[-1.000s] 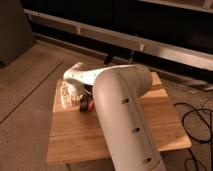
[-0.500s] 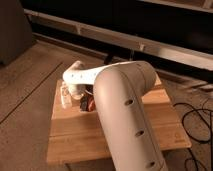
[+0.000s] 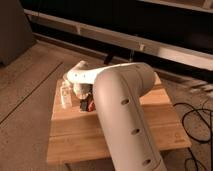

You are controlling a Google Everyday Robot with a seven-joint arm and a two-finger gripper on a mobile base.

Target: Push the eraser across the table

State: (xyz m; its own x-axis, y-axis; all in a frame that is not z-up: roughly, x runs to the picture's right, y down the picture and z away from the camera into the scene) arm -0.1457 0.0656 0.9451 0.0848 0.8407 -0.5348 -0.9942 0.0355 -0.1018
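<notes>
Arm [image 3: 125,100] reached over the surface [image 3: 167,120] toward its far left part and blocked much of the view. Claw [image 3: 83,98] sat low near the wood, closed tight, gripping nothing that could be seen. A small dark block just beneath it, taken to be the eraser [image 3: 84,106], lay touching or nearly touching the claw; contact could not be confirmed. Pale jars [image 3: 65,95] stood just to its left. Judged: push at an early stage, with most of the surface's width left to cover.

A lab-like room: speckled floor [image 3: 25,115], loose cables [image 3: 190,112], wooden table [image 3: 75,136].
</notes>
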